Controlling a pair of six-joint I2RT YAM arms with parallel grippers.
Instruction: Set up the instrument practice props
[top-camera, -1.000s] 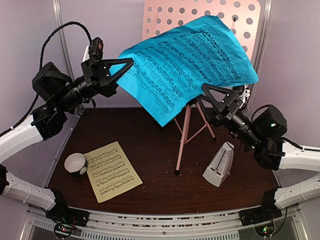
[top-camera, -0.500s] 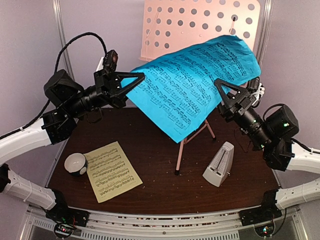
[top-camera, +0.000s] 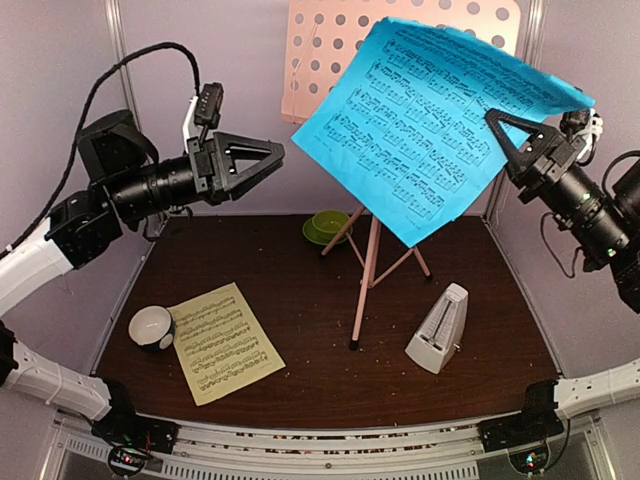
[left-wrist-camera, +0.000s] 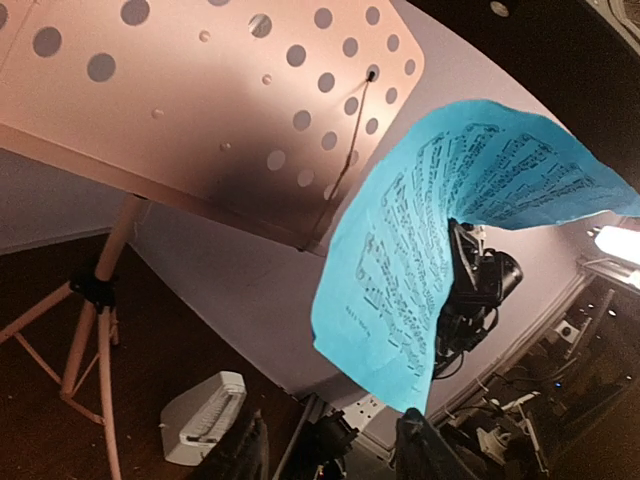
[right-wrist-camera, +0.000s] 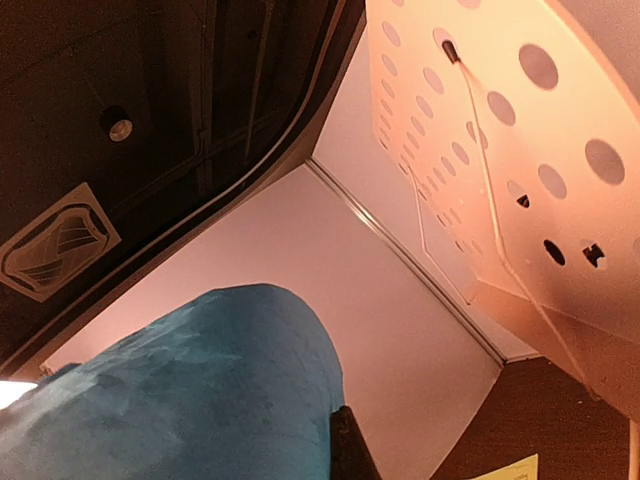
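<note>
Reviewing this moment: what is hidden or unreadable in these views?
- Lower desk and ledge of the pink stand: top view, covered by the blue sheet.
- One fingertip of the right gripper: right wrist view, the sheet drapes over it.
- Whether the sheet touches the stand: no view settles it.
- Green bowl: top view, partly behind a stand leg.
- Printed notes: every view, too small to read.
</note>
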